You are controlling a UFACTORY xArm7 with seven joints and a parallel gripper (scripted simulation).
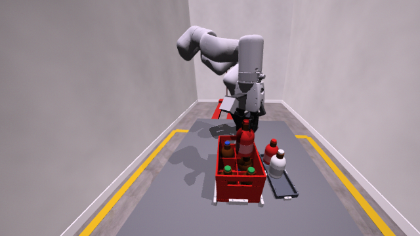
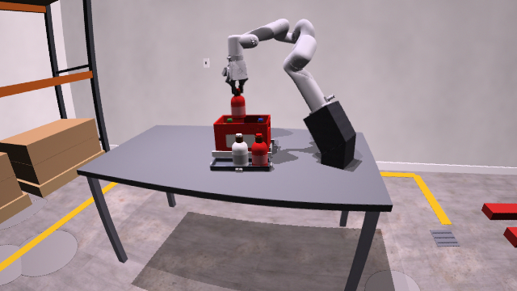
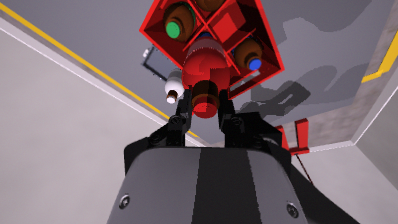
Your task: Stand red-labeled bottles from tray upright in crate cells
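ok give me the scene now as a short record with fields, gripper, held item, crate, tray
gripper: gripper shut on the neck of the red-labeled bottle, fingers either side of its cap
held item: upright, hanging above the crate
crate: red crate, six cells; two green-capped bottles and two blue-capped bottles inside
tray: dark tray beside the crate, holding a second red bottle and a white bottle, both upright

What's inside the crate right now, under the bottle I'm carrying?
The crate holds two green-capped bottles in front and two blue-capped ones behind. The gripper holds the red bottle above it, hiding one cell.
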